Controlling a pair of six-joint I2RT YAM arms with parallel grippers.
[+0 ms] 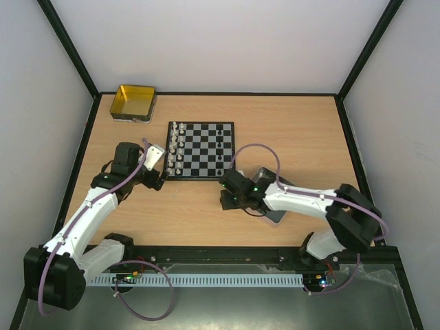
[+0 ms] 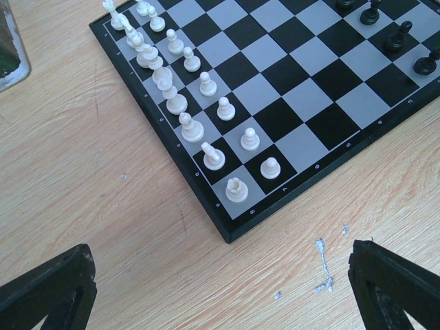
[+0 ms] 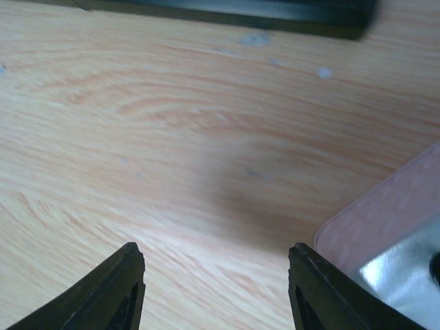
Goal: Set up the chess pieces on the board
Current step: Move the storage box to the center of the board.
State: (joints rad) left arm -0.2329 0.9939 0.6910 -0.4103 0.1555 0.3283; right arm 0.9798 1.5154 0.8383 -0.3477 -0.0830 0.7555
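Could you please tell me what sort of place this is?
Probably a robot test cell rather than a home: a wooden table boxed in by plain white walls on a black frame, with two robot arms bolted along its near edge.

The board point(image 2: 302, 103) has small white marks along its black border, 1 beside each square; they are too small to read with certainty.

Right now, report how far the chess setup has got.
Done: the white pieces stand in two rows along one edge of the board. Only the row of black pawns stands opposite. In hand: nothing; left claw and right claw are open, empty. Left: filling the black side.
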